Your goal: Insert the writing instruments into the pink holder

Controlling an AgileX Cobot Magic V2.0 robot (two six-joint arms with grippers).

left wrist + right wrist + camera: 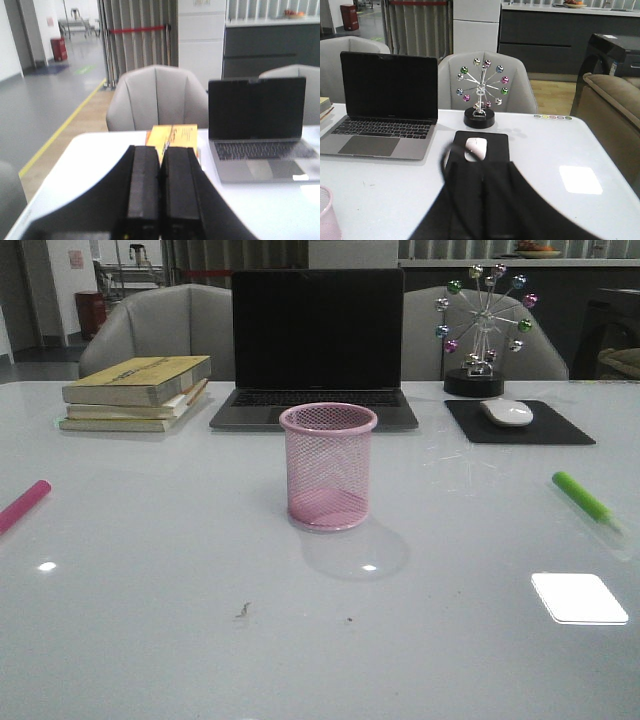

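Standing mid-counter: cylindrical pink wire-mesh cup, upright. Lying far left, hot pink marker; far right, lime green marker. Left hand and right hand both pressed closed, gripping nothing.

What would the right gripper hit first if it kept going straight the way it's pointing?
Most likely the mouse on its pad: the right gripper, shut, points straight at it. Beyond sits the ball ornament. Height over the table is unclear, so it might pass above the mouse.
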